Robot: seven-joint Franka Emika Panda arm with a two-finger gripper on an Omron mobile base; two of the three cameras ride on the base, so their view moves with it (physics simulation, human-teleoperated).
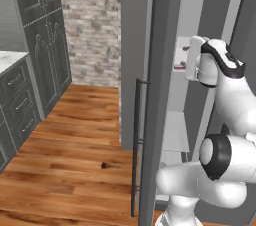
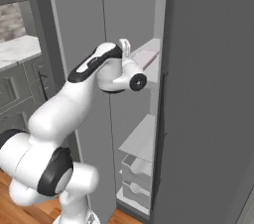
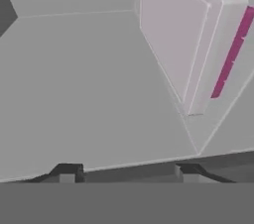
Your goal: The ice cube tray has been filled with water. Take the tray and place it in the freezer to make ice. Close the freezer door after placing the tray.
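One rigid, thin ice cube tray (image 3: 171,39) lies on the freezer (image 2: 134,139) shelf; grasp its long edges, keeping it level. Gripper (image 3: 124,172) stands open, empty.

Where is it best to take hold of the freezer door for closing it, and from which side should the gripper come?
Probably the long bar handle, around mid-height. It is thin, vertical and stands off the outer face of the open freezer door. So come from that outer side, the one turned away from the shelves, with the fingers set level across the bar.

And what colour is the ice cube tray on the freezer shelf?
The ice cube tray is pale pinkish-lilac with a magenta edge, clearest in the hand view.
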